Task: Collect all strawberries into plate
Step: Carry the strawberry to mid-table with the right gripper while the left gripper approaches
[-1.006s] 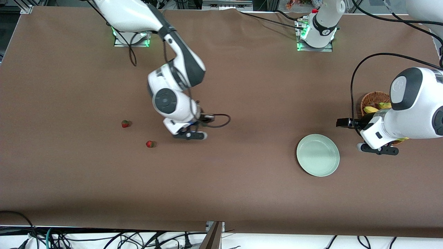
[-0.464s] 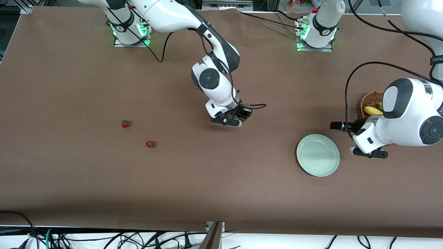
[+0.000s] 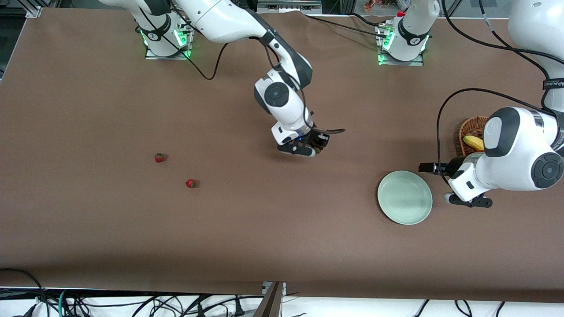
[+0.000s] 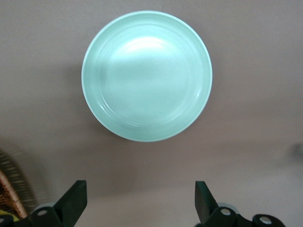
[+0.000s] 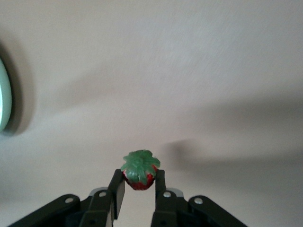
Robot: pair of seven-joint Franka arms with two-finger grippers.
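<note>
One strawberry [image 5: 138, 171] sits clamped by its red flanks in my right tool [image 5: 137, 189] over bare worktop [image 3: 282, 229], light and likely soft, so I pinch gently below the leafy cap; my left tool [image 4: 137, 201] waits, spread apart, beside the plate [image 3: 404, 197].

The right gripper [image 3: 307, 152], carrying a strawberry [image 5: 139, 173], travels toward the plate [image 3: 404, 197]; the left gripper [image 3: 468, 201] edges nearer it.
</note>
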